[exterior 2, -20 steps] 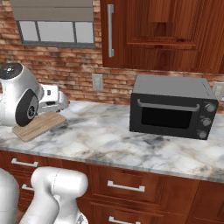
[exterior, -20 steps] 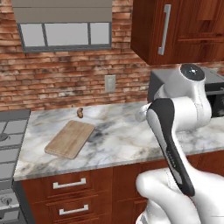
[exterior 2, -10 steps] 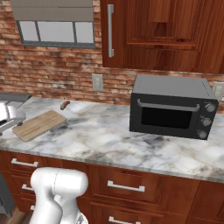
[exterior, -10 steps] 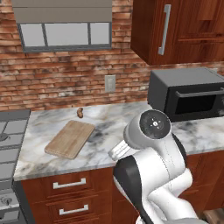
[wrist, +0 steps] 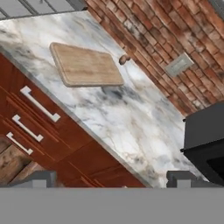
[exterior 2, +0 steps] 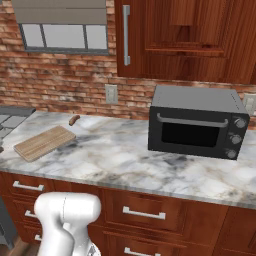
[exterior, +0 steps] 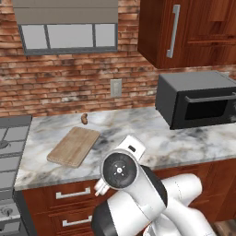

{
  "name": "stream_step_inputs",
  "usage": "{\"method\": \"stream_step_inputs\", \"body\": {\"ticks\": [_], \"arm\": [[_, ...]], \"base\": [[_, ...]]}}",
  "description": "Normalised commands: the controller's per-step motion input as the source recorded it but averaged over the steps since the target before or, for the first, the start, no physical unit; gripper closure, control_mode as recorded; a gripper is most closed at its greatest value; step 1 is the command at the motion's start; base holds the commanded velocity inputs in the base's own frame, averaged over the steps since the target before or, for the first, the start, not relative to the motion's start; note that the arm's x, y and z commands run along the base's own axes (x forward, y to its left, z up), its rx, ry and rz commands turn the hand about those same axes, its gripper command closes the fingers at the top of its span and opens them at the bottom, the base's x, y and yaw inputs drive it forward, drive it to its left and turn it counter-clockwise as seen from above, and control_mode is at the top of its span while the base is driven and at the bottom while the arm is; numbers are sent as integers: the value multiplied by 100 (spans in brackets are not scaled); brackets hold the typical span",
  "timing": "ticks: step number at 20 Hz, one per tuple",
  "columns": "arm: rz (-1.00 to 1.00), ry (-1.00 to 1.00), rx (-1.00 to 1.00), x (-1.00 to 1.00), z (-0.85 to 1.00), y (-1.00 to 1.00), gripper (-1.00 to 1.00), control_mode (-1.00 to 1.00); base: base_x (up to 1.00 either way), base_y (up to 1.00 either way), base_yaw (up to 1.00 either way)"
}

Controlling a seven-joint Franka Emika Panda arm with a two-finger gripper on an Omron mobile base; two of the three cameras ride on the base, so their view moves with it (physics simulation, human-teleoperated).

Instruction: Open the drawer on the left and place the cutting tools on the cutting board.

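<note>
Pincer [wrist: 113, 179] is open and empty, approaching; next it must reach the drawer [wrist: 39, 103] handle below the cutting board [wrist: 85, 64].

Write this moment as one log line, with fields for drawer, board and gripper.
drawer: shut | cutting board: bare, on counter | gripper: open, nothing held, off the handle
</note>
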Motion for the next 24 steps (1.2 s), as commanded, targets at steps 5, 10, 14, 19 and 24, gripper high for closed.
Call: {"method": "stream_step_inputs", "body": {"ticks": [5,10,14,19,24], "arm": [[15,-3,-17,-1,-51,3,-100,-100],[17,-1,-27,-2,-75,40,-100,-100],[17,-6,-20,-5,-69,44,-100,-100],[16,-11,-14,-1,-48,29,-100,-100],[13,-12,-3,-7,-39,4,-100,-100]], "base": [[0,0,0],[0,0,0],[0,0,0],[0,0,0],[0,0,0]]}}
